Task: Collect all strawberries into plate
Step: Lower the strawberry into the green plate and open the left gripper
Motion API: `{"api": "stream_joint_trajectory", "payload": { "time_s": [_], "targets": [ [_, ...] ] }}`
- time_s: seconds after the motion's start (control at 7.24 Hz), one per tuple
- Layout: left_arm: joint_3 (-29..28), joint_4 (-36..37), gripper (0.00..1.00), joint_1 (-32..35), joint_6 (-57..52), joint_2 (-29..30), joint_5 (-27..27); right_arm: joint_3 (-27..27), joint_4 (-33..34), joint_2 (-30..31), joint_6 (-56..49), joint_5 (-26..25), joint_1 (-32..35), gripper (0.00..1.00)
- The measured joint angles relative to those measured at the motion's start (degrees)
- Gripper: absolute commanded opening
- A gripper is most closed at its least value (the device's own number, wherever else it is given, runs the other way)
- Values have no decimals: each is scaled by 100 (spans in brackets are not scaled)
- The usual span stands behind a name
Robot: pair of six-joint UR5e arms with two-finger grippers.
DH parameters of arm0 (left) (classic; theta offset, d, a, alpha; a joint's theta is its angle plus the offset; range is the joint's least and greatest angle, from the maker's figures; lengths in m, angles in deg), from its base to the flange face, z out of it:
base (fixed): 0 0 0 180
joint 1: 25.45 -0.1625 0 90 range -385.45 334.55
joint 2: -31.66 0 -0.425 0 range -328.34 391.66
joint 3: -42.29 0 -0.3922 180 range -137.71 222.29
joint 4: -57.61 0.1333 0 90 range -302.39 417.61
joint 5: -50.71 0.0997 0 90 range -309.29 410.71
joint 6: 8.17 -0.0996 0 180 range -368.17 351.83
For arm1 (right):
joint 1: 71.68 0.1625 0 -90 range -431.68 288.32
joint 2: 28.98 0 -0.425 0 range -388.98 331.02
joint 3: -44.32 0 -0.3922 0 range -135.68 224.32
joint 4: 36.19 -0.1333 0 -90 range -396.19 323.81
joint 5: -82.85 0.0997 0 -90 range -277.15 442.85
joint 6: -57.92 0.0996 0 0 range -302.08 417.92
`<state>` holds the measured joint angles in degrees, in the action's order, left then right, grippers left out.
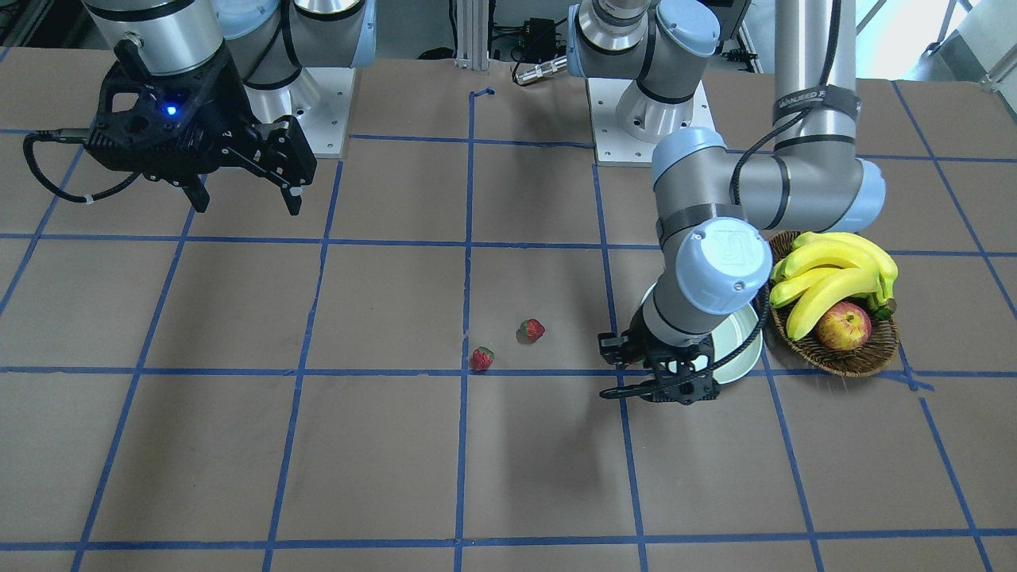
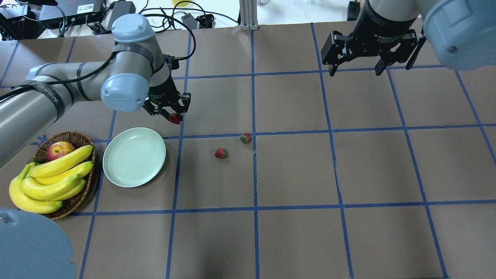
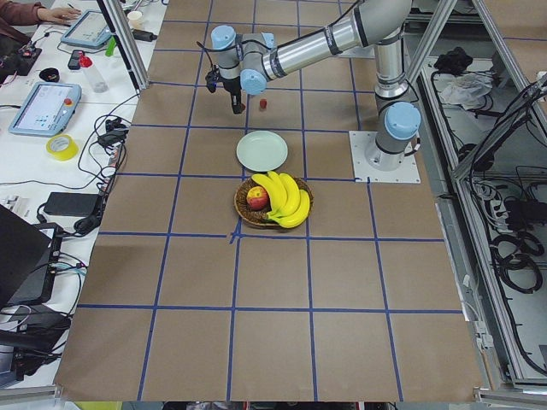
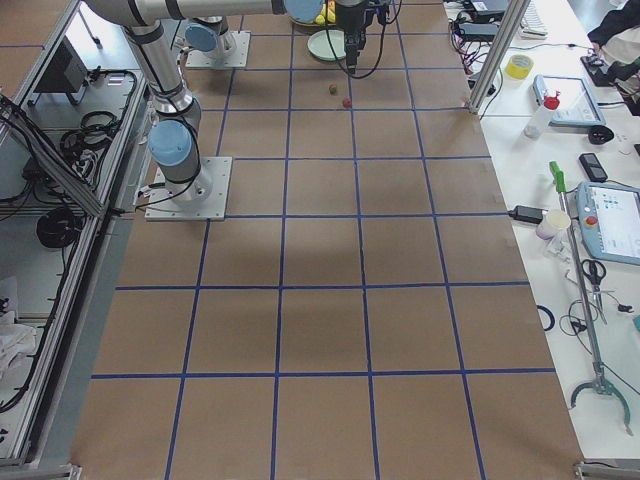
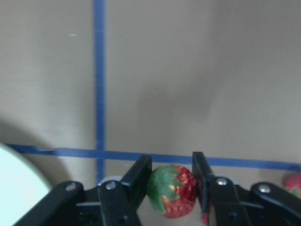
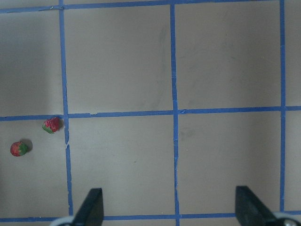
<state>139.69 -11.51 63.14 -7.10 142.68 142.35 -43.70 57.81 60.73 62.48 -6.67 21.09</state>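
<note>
My left gripper [image 2: 173, 116] is shut on a red strawberry [image 5: 171, 190] with a green cap, held between both fingers just above the table. It hangs just off the rim of the pale mint-green plate [image 2: 134, 157], on the side towards the table's middle; nothing lies on the plate. Two more strawberries [image 2: 221, 153] [image 2: 245, 138] lie on the brown table near the middle, and they also show in the right wrist view [image 6: 19, 149] [image 6: 51, 125]. The right gripper [image 2: 355, 71] hangs open and holds nothing, high over the far right squares.
A brown wicker basket [image 2: 77, 135] with bananas [image 2: 54, 180] and a red-yellow apple [image 2: 60, 150] stands right beside the plate on its left. Blue tape lines cross the brown table. The left arm's wrist hides part of the plate in the front-facing view.
</note>
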Motion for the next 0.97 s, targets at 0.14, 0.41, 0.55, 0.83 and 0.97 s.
{"api": "stream_joint_trajectory", "payload": {
  "time_s": [0.14, 0.41, 0.55, 0.83, 0.97],
  "targets": [
    [132, -303, 0, -365, -393, -130, 138, -13, 4, 3, 6, -13, -2, 100],
    [680, -426, 0, -1005, -1055, -289, 290, -26, 12, 8, 9, -21, 6, 100],
    [893, -314, 0, -1231, -1278, -275, 429, -35, 13, 10, 9, -22, 14, 100],
    [1024, -155, 31, -1505, -1577, -166, 583, -39, 13, 11, 10, -3, 16, 100],
    [1038, -129, 99, -1550, -1612, -120, 594, -39, 13, 11, 10, 23, 18, 100]
  ]
}}
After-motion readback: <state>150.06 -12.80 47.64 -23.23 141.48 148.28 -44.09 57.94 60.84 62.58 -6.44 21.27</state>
